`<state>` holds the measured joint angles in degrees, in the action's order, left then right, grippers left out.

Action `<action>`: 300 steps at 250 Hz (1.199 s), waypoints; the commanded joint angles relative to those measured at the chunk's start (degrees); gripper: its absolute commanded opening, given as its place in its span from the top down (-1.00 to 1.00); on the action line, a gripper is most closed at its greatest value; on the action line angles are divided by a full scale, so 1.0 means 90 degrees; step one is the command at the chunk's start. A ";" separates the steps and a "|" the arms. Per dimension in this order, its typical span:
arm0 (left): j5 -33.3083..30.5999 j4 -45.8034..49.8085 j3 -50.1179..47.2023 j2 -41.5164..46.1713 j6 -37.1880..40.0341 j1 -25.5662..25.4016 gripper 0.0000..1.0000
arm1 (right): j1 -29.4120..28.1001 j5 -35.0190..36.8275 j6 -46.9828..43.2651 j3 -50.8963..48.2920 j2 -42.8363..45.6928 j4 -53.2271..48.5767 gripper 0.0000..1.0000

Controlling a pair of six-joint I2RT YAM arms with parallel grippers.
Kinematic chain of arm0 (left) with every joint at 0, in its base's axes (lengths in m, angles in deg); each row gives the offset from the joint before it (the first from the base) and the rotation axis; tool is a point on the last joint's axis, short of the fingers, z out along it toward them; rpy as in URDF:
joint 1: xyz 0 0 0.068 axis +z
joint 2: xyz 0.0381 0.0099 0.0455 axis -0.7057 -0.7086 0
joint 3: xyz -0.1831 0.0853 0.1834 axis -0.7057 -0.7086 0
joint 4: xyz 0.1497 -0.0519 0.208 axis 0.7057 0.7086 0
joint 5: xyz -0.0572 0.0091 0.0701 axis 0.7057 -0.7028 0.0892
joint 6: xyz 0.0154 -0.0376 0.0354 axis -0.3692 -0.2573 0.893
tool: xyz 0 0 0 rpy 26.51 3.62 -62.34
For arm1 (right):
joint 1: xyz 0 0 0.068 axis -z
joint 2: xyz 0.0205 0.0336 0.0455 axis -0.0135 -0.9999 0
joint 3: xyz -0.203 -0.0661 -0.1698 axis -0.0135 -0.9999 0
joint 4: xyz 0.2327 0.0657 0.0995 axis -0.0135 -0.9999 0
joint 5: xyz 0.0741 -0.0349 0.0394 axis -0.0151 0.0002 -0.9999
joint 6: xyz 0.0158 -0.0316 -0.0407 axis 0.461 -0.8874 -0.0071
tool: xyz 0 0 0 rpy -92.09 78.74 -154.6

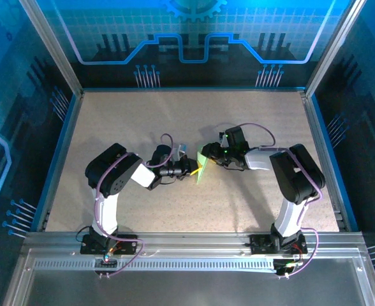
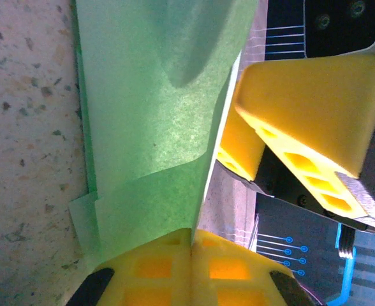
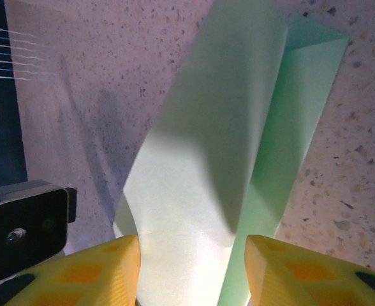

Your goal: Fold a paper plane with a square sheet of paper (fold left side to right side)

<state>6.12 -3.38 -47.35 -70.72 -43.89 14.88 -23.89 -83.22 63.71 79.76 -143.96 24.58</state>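
The pale green sheet of paper (image 1: 203,171) stands partly folded between the two grippers at mid-table. One layer lies flat and a flap rises upright. My left gripper (image 1: 192,167) comes in from the left. In the left wrist view its yellow fingers (image 2: 155,268) are pressed together on the bottom edge of the raised flap (image 2: 149,127). My right gripper (image 1: 210,158) reaches in from the right. In the right wrist view the right gripper (image 3: 192,274) is open, and the pale curved flap (image 3: 194,191) stands in the gap between its yellow fingers (image 3: 289,271).
The speckled beige table (image 1: 175,121) has blue circuit-patterned panels at the back and sides and a metal rail at the front. In the left wrist view the right gripper's yellow fingers (image 2: 302,121) hang close beyond the flap. The left gripper's black-and-grey body (image 3: 28,233) sits at the left of the right wrist view.
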 commanded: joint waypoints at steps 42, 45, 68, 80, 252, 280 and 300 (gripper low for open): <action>0.0091 -0.0456 -0.0100 -0.0285 -0.0202 0.0092 1.00 | -0.0108 -0.0019 0.0123 0.0109 -0.0218 0.0097 0.04; 0.0091 -0.0456 -0.0096 -0.0302 -0.0202 0.0097 1.00 | -0.0108 -0.0021 0.0114 0.0102 -0.0226 0.0097 0.04; 0.0097 -0.0455 -0.0091 -0.0305 -0.0203 0.0101 1.00 | -0.0118 -0.0020 0.0105 0.0110 -0.0289 0.0077 0.04; 0.0094 -0.0457 -0.0096 -0.0305 -0.0207 0.0101 1.00 | -0.0119 -0.0029 0.0103 0.0266 -0.0323 0.0093 0.05; 0.0141 -0.0744 -0.0149 -0.0244 -0.0226 0.0111 1.00 | -0.0156 -0.0088 0.0079 0.0490 -0.0435 0.0028 0.09; 0.0139 -0.0793 -0.0156 -0.0247 -0.0259 0.0121 1.00 | -0.0174 -0.0096 0.0097 0.0528 -0.0509 0.0044 0.09; 0.0133 -0.0833 -0.0156 -0.0261 -0.0290 0.0125 1.00 | -0.0185 -0.0107 0.0114 0.0559 -0.0567 0.0040 0.09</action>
<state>6.16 -8.45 -47.94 -72.75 -45.57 15.50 -24.63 -83.29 64.52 83.30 -147.44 24.93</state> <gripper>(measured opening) 0.065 0.458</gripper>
